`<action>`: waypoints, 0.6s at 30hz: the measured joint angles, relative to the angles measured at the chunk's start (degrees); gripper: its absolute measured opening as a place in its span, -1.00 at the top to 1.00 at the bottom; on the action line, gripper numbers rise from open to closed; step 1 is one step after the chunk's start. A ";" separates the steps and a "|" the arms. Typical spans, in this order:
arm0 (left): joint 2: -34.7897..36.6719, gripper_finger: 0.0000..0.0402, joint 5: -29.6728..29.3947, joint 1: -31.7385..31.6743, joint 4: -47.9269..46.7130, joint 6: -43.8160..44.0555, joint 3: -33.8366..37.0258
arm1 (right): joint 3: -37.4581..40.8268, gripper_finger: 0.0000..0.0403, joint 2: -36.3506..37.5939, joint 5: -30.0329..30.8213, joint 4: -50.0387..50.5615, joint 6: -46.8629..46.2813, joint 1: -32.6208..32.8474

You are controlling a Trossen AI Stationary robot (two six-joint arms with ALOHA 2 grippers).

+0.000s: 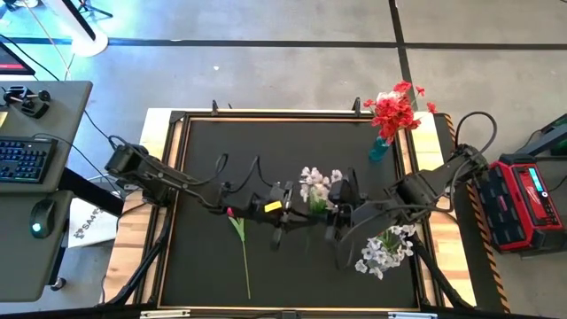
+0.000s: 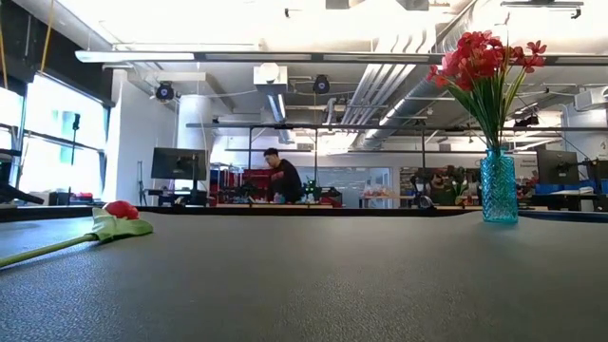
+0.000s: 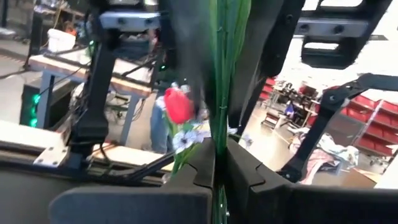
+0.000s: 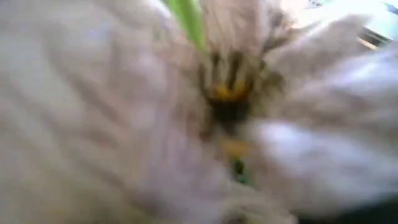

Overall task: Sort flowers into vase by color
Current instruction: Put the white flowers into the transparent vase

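Observation:
A spray of small white blossoms (image 1: 314, 183) on green stems is lifted above the table's middle, between my two grippers. My left gripper (image 1: 297, 221) is shut on the green stems (image 3: 219, 124). My right gripper (image 1: 333, 226) is close on the spray's right side. A single red bud (image 1: 232, 213) on a long stem lies flat on the mat (image 2: 119, 211). Red blossoms stand in a teal vase (image 1: 381, 146) at the far right (image 2: 498, 185). More white blossoms (image 1: 385, 248) show under my right arm and fill the right wrist view (image 4: 205, 124). My left gripper pinches the green stems (image 3: 217, 177) between its two fingers (image 3: 245, 180), below the blossoms. The fingers lie across the stems, which run on upright past them. The spray is lifted clear of the table.
The black mat (image 1: 204, 168) has a raised frame (image 1: 177, 124), with a wooden border outside it. A red bud (image 3: 178, 106) and a small white blossom (image 3: 186, 138) show beyond my left fingers. A red battery pack (image 1: 523, 199) sits off the table's right edge. A person (image 2: 283, 179) is far behind.

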State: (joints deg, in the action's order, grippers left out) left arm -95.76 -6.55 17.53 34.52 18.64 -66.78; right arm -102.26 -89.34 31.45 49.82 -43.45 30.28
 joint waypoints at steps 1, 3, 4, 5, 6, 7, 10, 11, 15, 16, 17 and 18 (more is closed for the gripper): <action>-0.01 0.98 -0.35 -0.04 -0.52 0.61 0.00 | 0.00 0.87 0.00 0.09 0.23 0.59 0.17; 0.07 0.92 -1.64 -0.03 -2.15 1.06 -0.13 | 0.00 0.92 0.00 0.52 0.58 1.70 0.56; 0.12 0.88 -2.51 -0.14 -3.02 1.19 -0.15 | 0.00 0.91 -0.02 0.90 1.17 1.26 0.69; 0.12 0.83 -3.29 -0.22 -3.93 1.27 -0.15 | 0.00 0.91 -0.02 1.38 2.25 0.78 0.86; 0.12 0.77 -3.92 -0.23 -4.86 1.90 -0.15 | 0.00 0.94 -0.02 1.95 3.46 0.30 1.10; 0.06 0.71 -4.33 -0.23 -5.89 2.22 -0.11 | 0.00 0.96 -0.02 2.72 4.73 -0.11 1.40; -0.03 0.53 -4.62 -0.28 -8.70 2.74 0.00 | 0.00 0.97 0.52 5.07 9.57 -3.11 2.92; -0.02 0.47 -4.81 -0.28 -9.53 2.91 0.01 | 0.00 0.98 0.88 5.61 11.42 -4.19 3.33; 0.02 0.33 -5.05 -0.28 -13.45 3.79 0.00 | 0.00 0.99 3.35 7.87 18.04 -8.48 6.06; 0.01 0.32 -5.06 -0.28 -14.50 3.82 0.00 | 0.00 0.99 4.16 8.60 19.52 -9.68 6.77; 0.01 0.31 -5.07 -0.28 -15.22 3.83 0.00 | 0.00 0.99 5.01 9.23 21.05 -10.74 7.43; 0.03 0.30 -5.14 -0.28 -15.86 3.84 0.00 | 0.00 0.99 5.79 9.96 22.59 -11.90 8.06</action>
State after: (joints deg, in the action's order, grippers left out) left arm -95.73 -11.69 17.26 18.66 22.48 -66.78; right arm -102.26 -83.55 41.42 72.41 -55.35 38.34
